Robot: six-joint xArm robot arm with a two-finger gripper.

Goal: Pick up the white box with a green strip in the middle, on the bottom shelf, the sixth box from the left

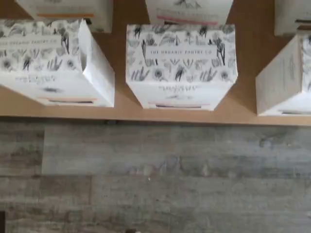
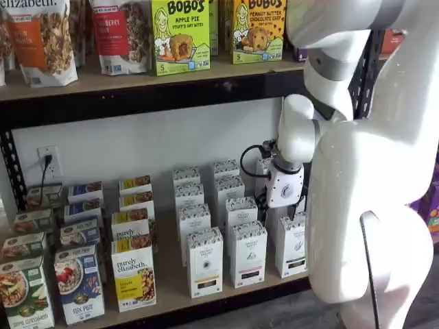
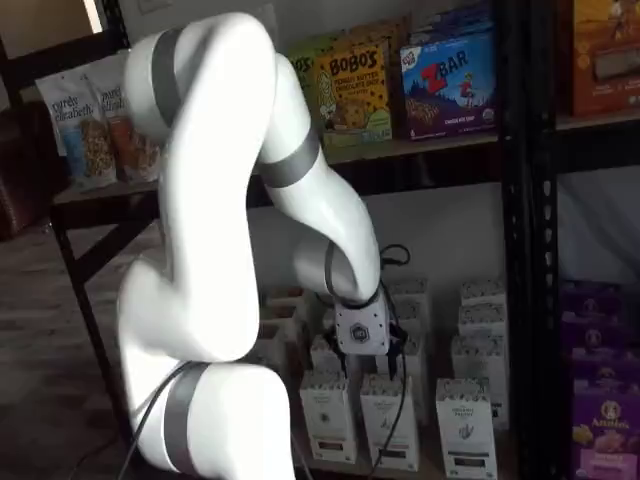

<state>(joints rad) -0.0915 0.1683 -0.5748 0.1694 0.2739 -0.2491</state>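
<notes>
the white box (image 2: pixel 247 252) stands at the front edge of the bottom shelf (image 2: pixel 171 288), lower centre of a shelf view, with narrow gaps to the white cartons on either side and another row close behind. in the wrist view one carton top (image 1: pixel 181 53) sits centred, bare tan board beside it and grey plank floor (image 1: pixel 155 179) beyond the shelf lip. the arm bends down in front of the shelves; the gripper (image 2: pixel 285 186) hangs above the back rows, its white body also visible in the other shelf view (image 3: pixel 362 330). its fingers are spread, so i can tell the jaws stand open.
</notes>
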